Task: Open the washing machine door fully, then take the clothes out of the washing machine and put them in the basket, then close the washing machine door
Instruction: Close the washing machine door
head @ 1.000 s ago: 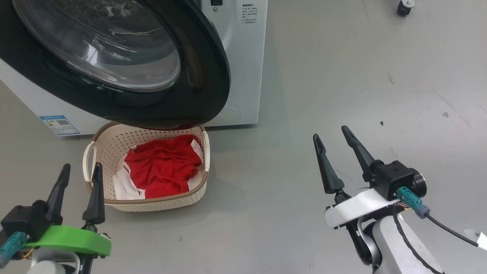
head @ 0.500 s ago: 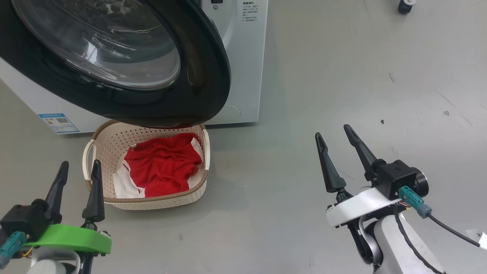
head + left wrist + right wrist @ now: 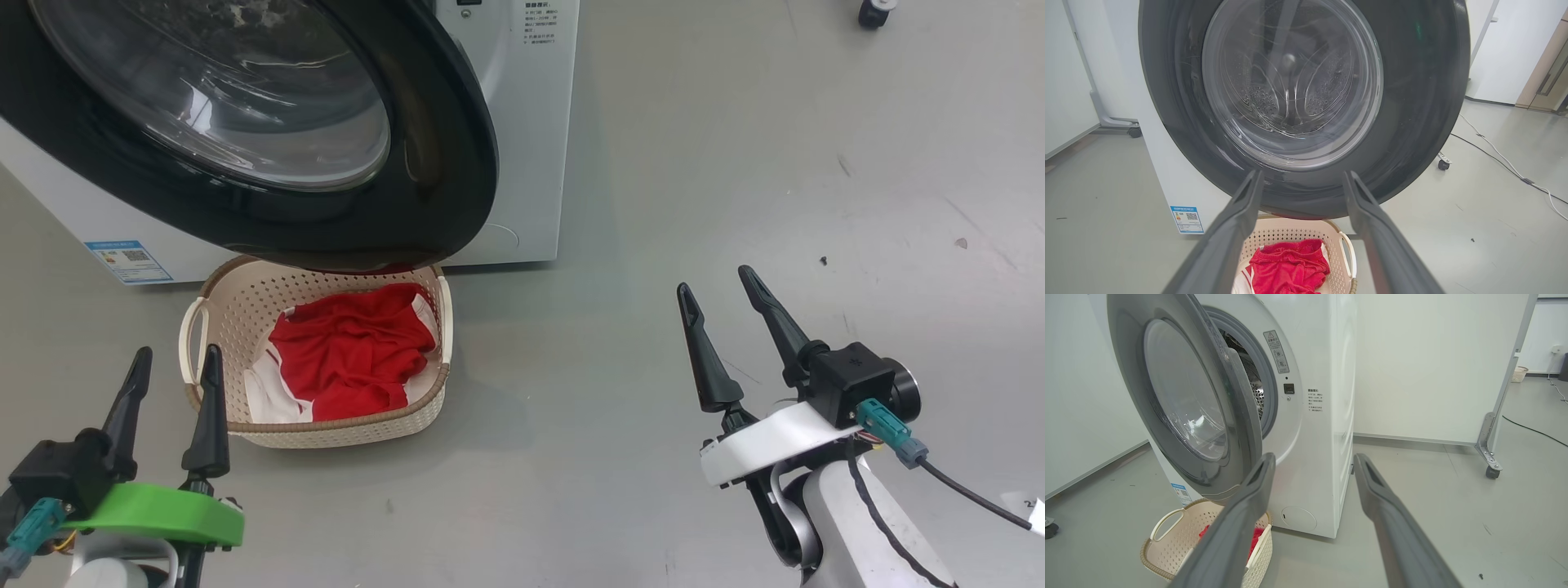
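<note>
While left hand (image 3: 180, 351) hangs open, basket (image 3: 343, 431) of clothes (image 3: 351, 351) sits just ahead.

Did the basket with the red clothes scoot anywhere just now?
No. The basket keeps the same gap to the blue label sticker on the washing machine; the whole head view slid slightly, so the camera moved.

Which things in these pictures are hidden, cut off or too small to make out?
- Head view: the far end of the cream perforated plastic basket lies under the glossy black-rimmed round door.
- Right wrist view: that door covers most of the perforated steel drum, so leftover garments are uncertain.
- Left wrist view: the red fabric clothes are cut off by the bottom edge.
- Head view: print on the blue label sticker is too small to read.
</note>
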Motion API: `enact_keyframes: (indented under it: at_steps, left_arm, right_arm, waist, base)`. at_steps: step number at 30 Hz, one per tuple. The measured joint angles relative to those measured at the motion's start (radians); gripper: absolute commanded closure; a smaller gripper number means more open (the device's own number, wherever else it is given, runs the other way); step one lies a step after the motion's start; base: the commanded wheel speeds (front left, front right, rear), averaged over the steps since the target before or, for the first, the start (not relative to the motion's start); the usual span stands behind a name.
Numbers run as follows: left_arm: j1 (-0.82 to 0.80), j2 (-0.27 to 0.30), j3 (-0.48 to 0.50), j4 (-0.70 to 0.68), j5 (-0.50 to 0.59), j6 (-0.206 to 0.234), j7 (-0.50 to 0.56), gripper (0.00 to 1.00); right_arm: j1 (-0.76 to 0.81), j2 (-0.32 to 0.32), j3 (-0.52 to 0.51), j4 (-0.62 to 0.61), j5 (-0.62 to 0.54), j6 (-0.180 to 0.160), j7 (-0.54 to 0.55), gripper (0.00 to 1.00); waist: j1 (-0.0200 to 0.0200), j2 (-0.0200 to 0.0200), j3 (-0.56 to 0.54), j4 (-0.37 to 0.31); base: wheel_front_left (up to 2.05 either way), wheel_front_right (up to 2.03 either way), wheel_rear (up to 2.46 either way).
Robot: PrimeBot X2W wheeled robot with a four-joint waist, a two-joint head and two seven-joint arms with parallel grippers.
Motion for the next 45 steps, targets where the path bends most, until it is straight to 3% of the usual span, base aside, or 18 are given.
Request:
enact_keyframes:
  at_steps: [20, 21, 22, 23, 32, 45]
  left_arm:
    - [0.001, -0.020, 0.001, -0.015, 0.021, 0.000, 0.000, 0.00]
    - [0.001, -0.020, -0.002, -0.015, 0.024, 0.000, 0.000, 0.00]
    - [0.001, -0.020, -0.005, -0.016, 0.024, 0.000, 0.000, 0.00]
    - [0.001, -0.020, -0.008, -0.017, 0.024, 0.000, 0.000, 0.00]
    - [-0.001, -0.026, -0.037, -0.030, 0.023, 0.000, -0.003, 0.00]
    - [-0.070, -0.047, -0.080, -0.074, 0.017, 0.000, -0.003, 0.00]
  right_arm:
    - [0.001, 0.000, -0.003, -0.013, 0.000, 0.006, 0.000, 0.00]
    - [0.001, 0.000, -0.003, -0.013, 0.000, 0.006, 0.000, 0.05]
    - [0.001, 0.000, -0.003, -0.015, 0.000, 0.006, 0.000, 0.69]
    - [0.001, 0.001, -0.003, -0.017, 0.000, 0.006, 0.000, 1.00]
    - [-0.022, -0.006, 0.027, -0.030, -0.058, 0.034, 0.000, 1.00]
    - [-0.235, -0.056, 0.140, -0.008, -0.159, 0.091, 0.007, 1.00]
  waist:
    - [0.0000, 0.0000, 0.013, 0.011]
    - [0.0000, 0.0000, 0.015, 0.013]
    - [0.0000, 0.0000, 0.018, 0.015]
    - [0.0000, 0.0000, 0.021, 0.018]
    - [0.0000, 0.0000, 0.059, 0.052]
    - [0.0000, 0.0000, 0.166, 0.133]
  base:
    - [0.00, 0.00, 0.00]
    - [0.00, 0.00, 0.00]
    - [0.00, 0.00, 0.00]
    - [0.00, 0.00, 0.00]
    - [0.00, 0.00, 0.00]
    - [0.00, 0.00, 0.00]
